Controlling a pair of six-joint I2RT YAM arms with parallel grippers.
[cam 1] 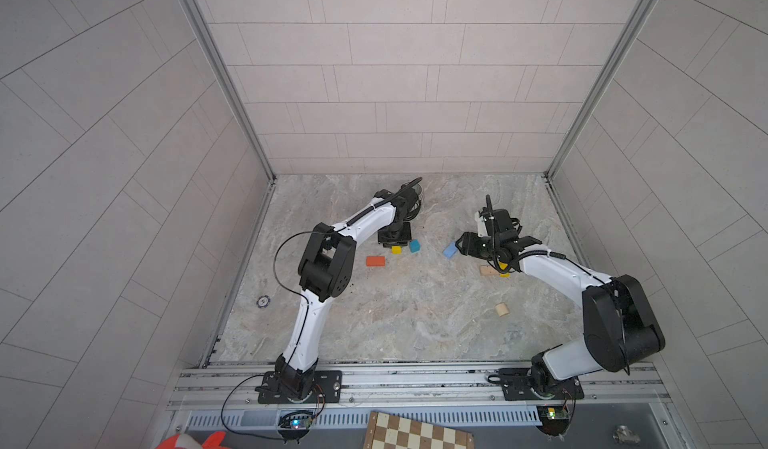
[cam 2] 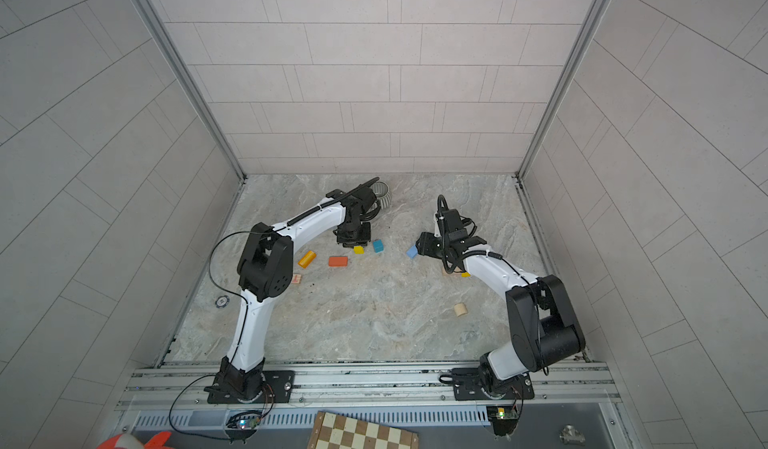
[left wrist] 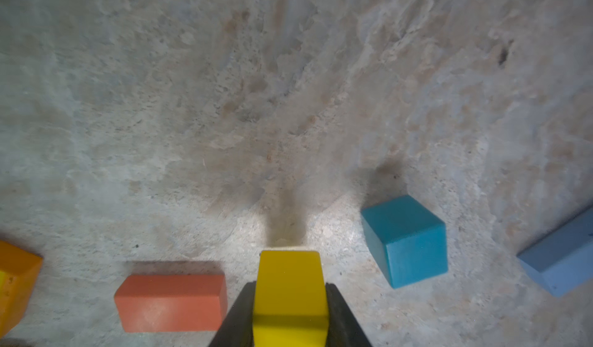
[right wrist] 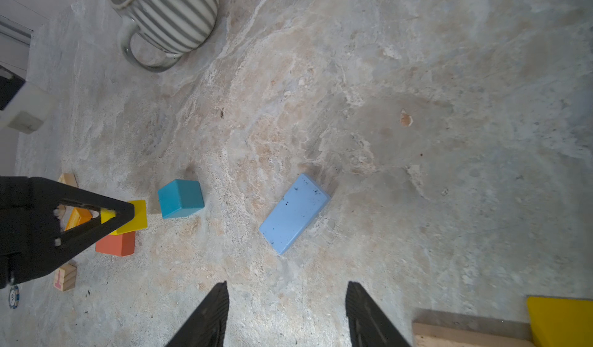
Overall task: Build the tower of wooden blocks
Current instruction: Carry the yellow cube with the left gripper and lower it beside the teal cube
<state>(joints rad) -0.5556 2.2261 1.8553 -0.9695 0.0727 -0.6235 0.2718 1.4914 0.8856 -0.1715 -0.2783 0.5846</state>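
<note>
Stacking seemingly unstarted; left gripper [left wrist: 290, 286] clamps small yellow wooden cube [left wrist: 288, 268]; right gripper [right wrist: 287, 286] gapes empty; teal wooden cube [left wrist: 404, 239] unstacked

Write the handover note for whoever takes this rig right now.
Left gripper: shut on the yellow cube.
Right gripper: open, empty, near the light blue brick.
Loose on the table: teal cube, orange-red brick, orange block, lettered block, wood cylinder; plain wood brick and a yellow piece under the right arm.
Done: nothing clearly stacked.
To do: choose a base, stack all blocks.
</note>
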